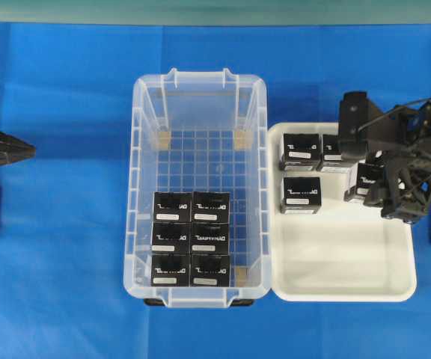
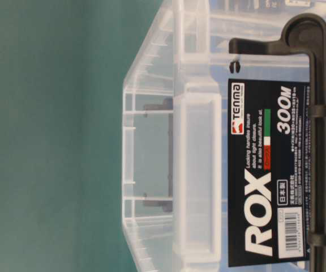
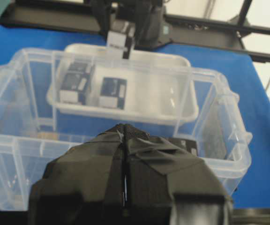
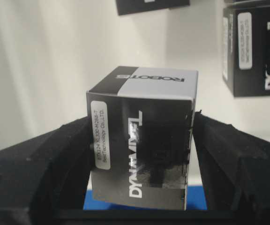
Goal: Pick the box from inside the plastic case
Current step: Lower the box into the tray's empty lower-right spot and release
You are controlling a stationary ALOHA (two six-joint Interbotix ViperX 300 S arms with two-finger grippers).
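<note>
We see the right gripper (image 4: 142, 164) pinching the box (image 4: 142, 140) between both pads above the white tray (image 1: 350, 280), six like boxes (image 1: 191, 239) left in the plastic case (image 1: 144, 187), the left gripper (image 3: 124, 183) pressed together, empty.

The right gripper (image 4: 142, 154) is clamped on the box (image 4: 142, 140), one finger pressed to each side, and hangs over the far right corner of the white tray (image 1: 350, 284). The left gripper (image 3: 124, 187) has its jaws pressed together.
</note>
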